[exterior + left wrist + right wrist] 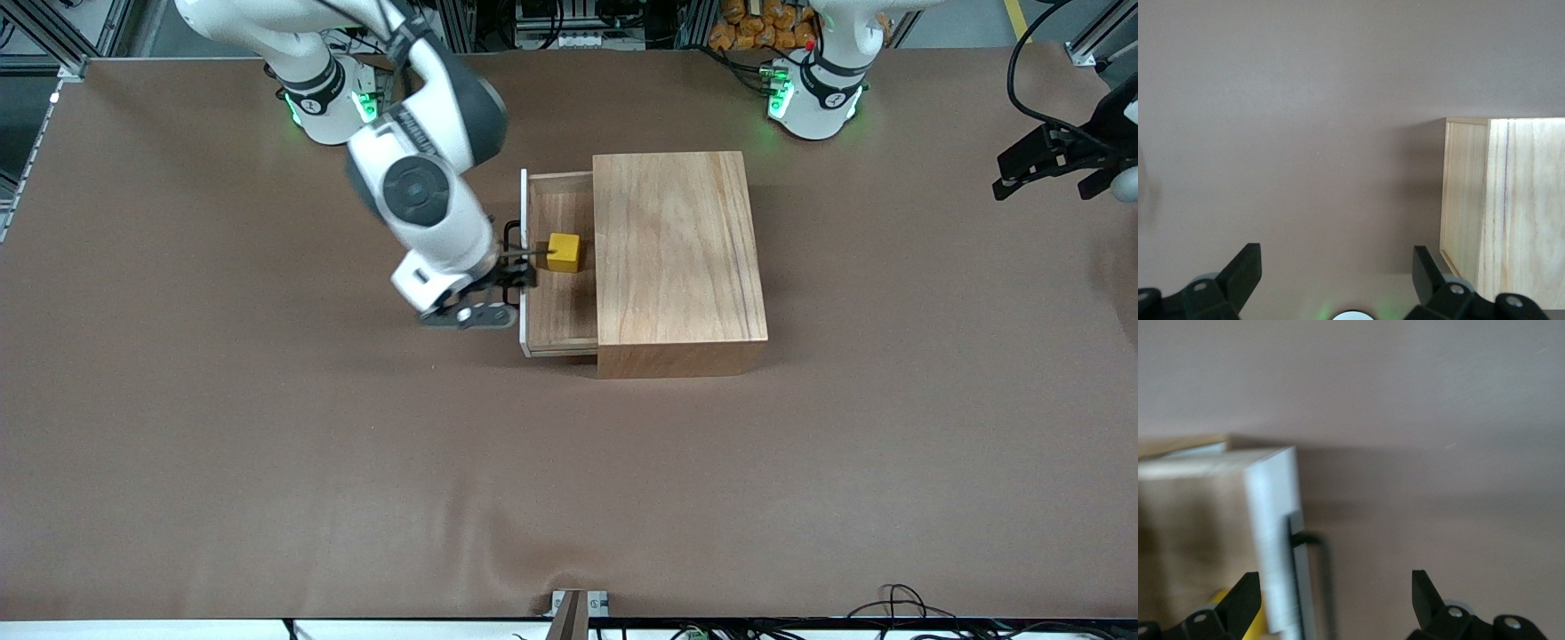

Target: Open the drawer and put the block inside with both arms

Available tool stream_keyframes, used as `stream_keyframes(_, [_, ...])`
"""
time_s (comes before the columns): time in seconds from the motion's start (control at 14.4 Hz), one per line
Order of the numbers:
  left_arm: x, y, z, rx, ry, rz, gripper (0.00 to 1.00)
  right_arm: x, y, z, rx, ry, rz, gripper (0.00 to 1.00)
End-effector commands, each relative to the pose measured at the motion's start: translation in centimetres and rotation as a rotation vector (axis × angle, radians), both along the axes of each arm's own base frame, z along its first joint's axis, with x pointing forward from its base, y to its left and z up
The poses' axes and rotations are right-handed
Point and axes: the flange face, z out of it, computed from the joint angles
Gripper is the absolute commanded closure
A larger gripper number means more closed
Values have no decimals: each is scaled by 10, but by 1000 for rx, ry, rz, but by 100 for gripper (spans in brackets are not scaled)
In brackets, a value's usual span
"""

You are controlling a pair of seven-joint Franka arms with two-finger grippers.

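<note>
Beside right gripper (518, 267): block (564, 252) in drawer (560, 302)

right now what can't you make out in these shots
- Front view: the right gripper fingertips and most of the drawer handle are covered by the right arm's wrist.
- Right wrist view: the block is a blurred sliver, cut off by the edge.
- The drawer interior under the wooden box is hidden.

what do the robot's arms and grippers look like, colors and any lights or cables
Both arms are white and jointed, with dark grey or black bands and round caps at the joints, on round white bases glowing green. The right arm carries black cabling along its upper link. The right gripper and left gripper are black, each with two wedge-shaped fingers and small silver screws.
</note>
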Motion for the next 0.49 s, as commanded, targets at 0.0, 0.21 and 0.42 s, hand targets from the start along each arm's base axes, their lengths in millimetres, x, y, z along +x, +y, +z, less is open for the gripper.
stream_keyframes(0.0, [-5,-1,4,-8,-16,13,0,22,-79,34,-7,-4,-53,0])
stream_keyframes(0.21, [-5,-2,4,-8,-19,12,0,36,-162,57,4,-22,-86,0])
stream_keyframes(0.42, [-4,-2,4,-7,-22,12,0,22,-222,99,11,-46,-74,0])
